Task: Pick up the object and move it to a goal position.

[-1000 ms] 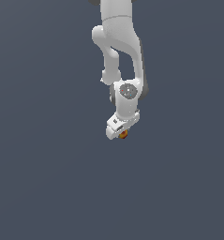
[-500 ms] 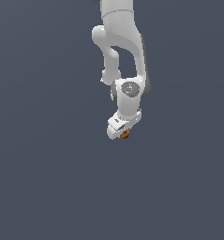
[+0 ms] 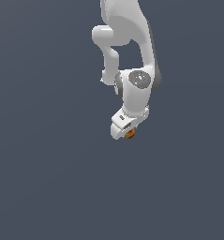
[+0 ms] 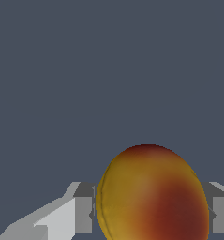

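One object [image 4: 153,194] (orange-yellow, red-patched) sits clamped between the jaws, touching both.

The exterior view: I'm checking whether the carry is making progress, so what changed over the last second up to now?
The tool with the orange-yellow object has drifted slightly toward the exterior view's right, about level in height; the arm leaned with it. Nothing was taken hold of or let go: the object stays clamped between the fingers, as the wrist view shows. The plain grey background is unchanged.
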